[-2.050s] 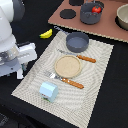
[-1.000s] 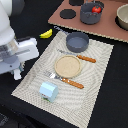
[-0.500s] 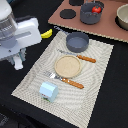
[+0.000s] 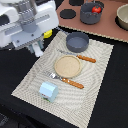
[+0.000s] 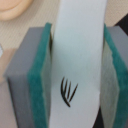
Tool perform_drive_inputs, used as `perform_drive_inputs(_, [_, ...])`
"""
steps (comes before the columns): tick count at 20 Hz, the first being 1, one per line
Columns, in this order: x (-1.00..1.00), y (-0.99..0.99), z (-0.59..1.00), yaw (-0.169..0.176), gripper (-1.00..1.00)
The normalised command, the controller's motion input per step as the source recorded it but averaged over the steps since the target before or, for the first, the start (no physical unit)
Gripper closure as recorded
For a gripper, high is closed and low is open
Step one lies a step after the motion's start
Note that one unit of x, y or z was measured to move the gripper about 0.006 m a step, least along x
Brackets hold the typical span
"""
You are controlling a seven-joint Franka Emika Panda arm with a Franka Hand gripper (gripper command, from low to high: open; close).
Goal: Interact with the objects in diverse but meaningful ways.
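In the wrist view my gripper (image 5: 79, 70) is shut on a white shaker bottle (image 5: 80, 45) with a small black mark, held between the green pads (image 5: 42, 75). In the exterior view the gripper (image 4: 36, 49) hangs over the far left edge of the striped placemat (image 4: 30, 80). On the mat lie a grey bowl (image 4: 77, 41), a tan plate (image 4: 67, 66), an orange-handled fork (image 4: 67, 80), an orange-handled knife (image 4: 80, 57) and a pale blue milk carton (image 4: 48, 91). A yellow banana (image 4: 48, 34) peeks out from behind the arm. A red tomato (image 4: 95, 9) sits in a dark pot (image 4: 89, 15).
A brown board (image 4: 112, 30) runs along the back with the dark pot, black round discs (image 4: 67, 12) and a beige bowl (image 4: 123, 16) at the exterior view's right. The table around the mat is black.
The arm has moved from the exterior view's left edge toward the right and the back, over the mat's far left edge. The items on the mat have not moved.
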Motion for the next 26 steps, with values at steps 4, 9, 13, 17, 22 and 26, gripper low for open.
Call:
perform_drive_inputs(4, [0.52,0.27,-0.04,0.0,1.0])
perform_drive_inputs(9, [0.35,0.06,-0.21,0.0,1.0])
perform_drive_inputs(13, [0.33,0.17,-0.23,0.0,1.0])
perform_drive_inputs(17, [0.19,0.14,-0.28,0.0,1.0])
perform_drive_inputs(22, [0.27,0.23,-0.16,0.01,1.0])
perform_drive_inputs(26, [0.17,0.15,-0.23,0.005,1.0])
